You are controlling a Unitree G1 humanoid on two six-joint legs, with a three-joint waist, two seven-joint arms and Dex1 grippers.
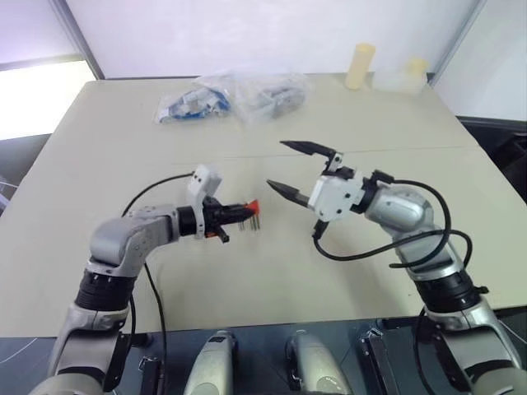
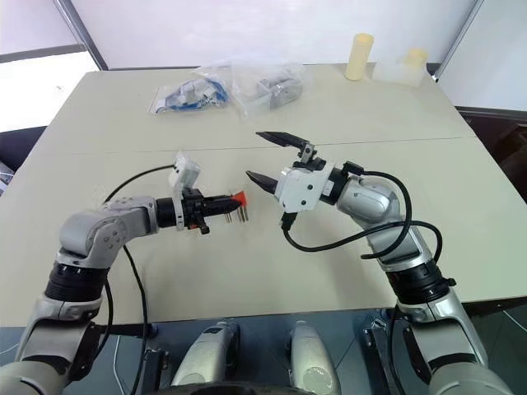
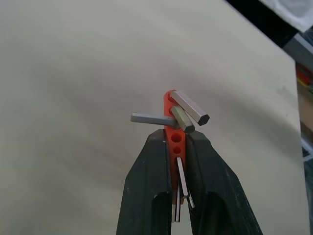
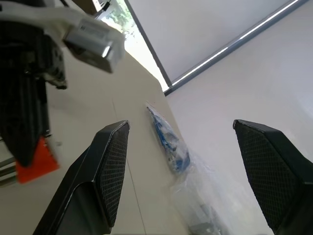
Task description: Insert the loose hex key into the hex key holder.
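Observation:
My left gripper [image 1: 239,212] is shut on the red-orange hex key holder [image 1: 251,206] and carries it above the middle of the table. In the left wrist view the holder [image 3: 172,137] stands between the fingers with several grey keys in it. One bent key [image 3: 149,118] points sideways near the top. No key lies apart from the block, so I cannot tell whether the loose hex key is one of these. Just to the right of the holder, my right gripper [image 1: 277,164] is open and empty, its fingers pointing to the back left, past the block.
Two clear plastic bags [image 1: 235,97] of parts lie at the back of the beige table [image 1: 346,280]. A cream cylinder [image 1: 360,66] and a pale container [image 1: 412,76] stand at the back right. A seam runs across the tabletop.

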